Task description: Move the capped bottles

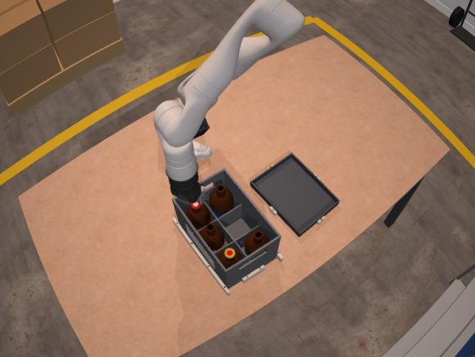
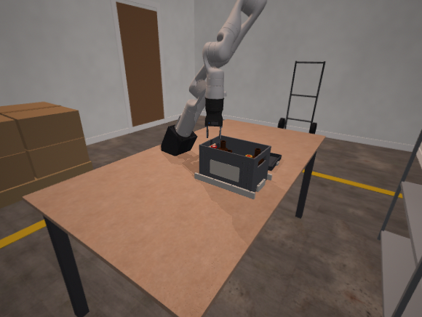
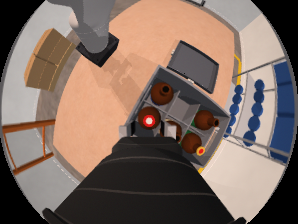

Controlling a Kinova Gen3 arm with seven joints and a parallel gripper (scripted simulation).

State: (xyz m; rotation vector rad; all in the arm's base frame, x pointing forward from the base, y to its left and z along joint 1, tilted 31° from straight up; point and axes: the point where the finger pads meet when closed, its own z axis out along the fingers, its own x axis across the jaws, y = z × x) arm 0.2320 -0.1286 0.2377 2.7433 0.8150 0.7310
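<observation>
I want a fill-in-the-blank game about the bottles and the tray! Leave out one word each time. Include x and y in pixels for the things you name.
The crate (image 1: 253, 267) (image 2: 233, 171) (image 3: 225, 131) holds ____ bottles altogether.
Of these bottles, ____ have caps.
The cap nearest the gripper (image 1: 195, 201) (image 2: 214, 137) (image 3: 147, 125) is white in the middle with a ____ ring around it.
The number of bottles on the tray (image 1: 295, 194) (image 2: 274, 161) (image 3: 194, 66) is ____.

Missing words: five; two; red; zero.

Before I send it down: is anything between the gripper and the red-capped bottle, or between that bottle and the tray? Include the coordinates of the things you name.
Nothing visible above the bottle (image 1: 197, 216) (image 3: 149, 117); toward the tray (image 1: 294, 194) (image 3: 193, 65), the crate's wall (image 1: 255, 205) (image 3: 192, 83) stands between.
</observation>
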